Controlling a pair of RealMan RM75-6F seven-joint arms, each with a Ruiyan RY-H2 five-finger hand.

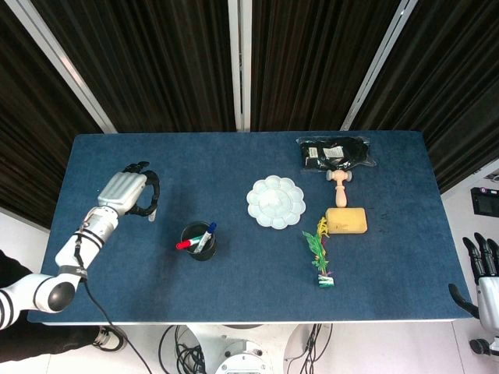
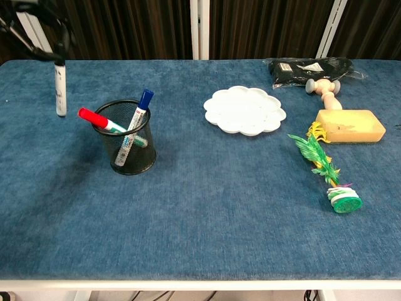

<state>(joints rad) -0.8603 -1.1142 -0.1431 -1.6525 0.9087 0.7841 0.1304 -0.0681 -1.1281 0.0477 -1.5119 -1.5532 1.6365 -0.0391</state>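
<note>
My left hand (image 1: pixel 127 192) hovers over the table's left part, left of the black mesh pen cup (image 1: pixel 199 241), and grips a white marker (image 2: pixel 60 89) that hangs upright just above the cloth. The chest view shows only the fingers (image 2: pixel 39 28) at the top left. The cup (image 2: pixel 127 137) holds a red-capped marker (image 2: pixel 95 119) and a blue-capped marker (image 2: pixel 141 106). My right hand (image 1: pixel 484 263) hangs off the table at the far right edge of the head view, fingers apart, holding nothing.
A white flower-shaped dish (image 1: pixel 275 202) lies mid-table. To its right are a yellow sponge block (image 1: pixel 346 220), a wooden roller tool (image 1: pixel 340 181), a black packet (image 1: pixel 337 152) and a green feathered toy (image 1: pixel 320 253). The blue table (image 1: pixel 234 296) ends at a white front edge.
</note>
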